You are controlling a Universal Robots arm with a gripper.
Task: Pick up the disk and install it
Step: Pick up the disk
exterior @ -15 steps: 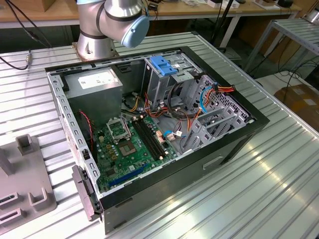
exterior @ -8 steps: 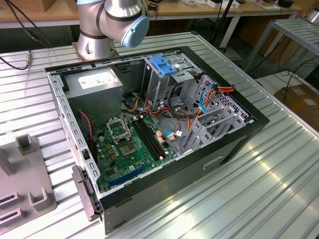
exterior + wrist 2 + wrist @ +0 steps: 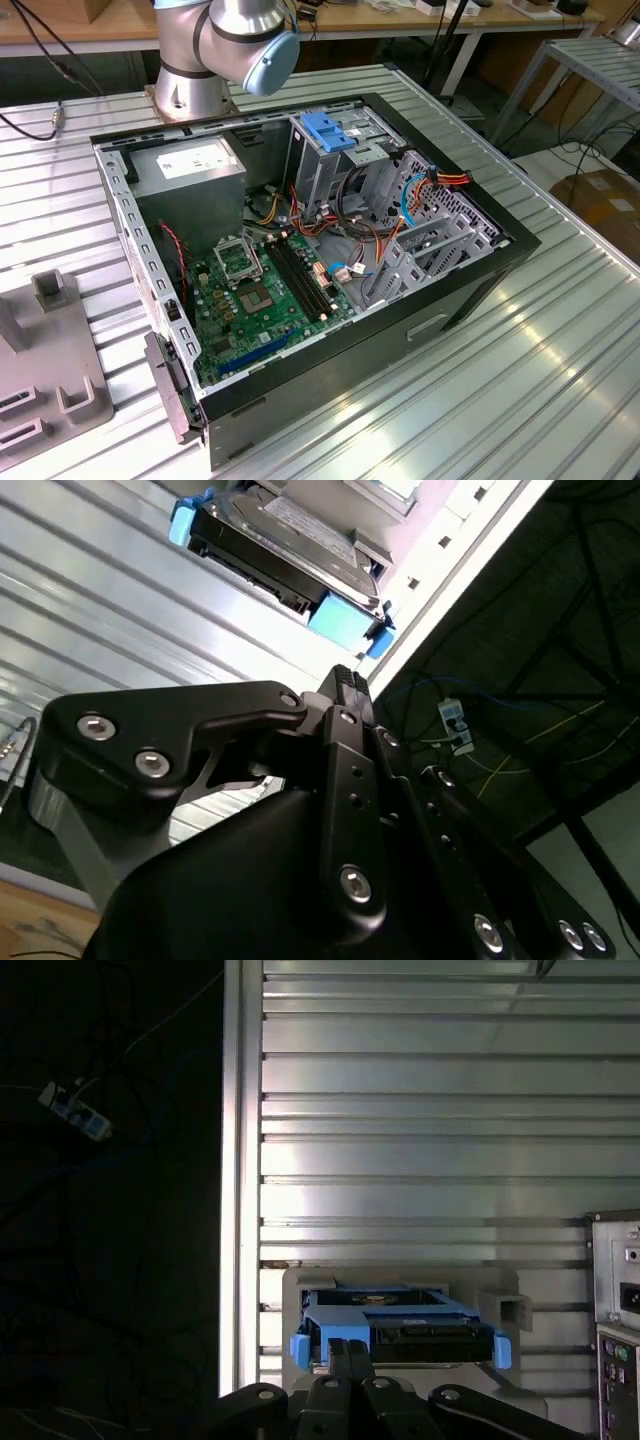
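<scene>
I've got the gripper [image 3: 349, 1348] with its fingers pressed together and holding nothing, tips just short of the disk [image 3: 400, 1332], which lies flat in a grey holder [image 3: 500, 1308] straight ahead in the first wrist view. The holder sits near the table edge [image 3: 240, 1210], with dark floor and loose cables [image 3: 120, 1260] past it on one side and the computer case [image 3: 615, 1310] close on the other. The ribbed metal table [image 3: 400, 1110] runs open beyond the disk.
</scene>
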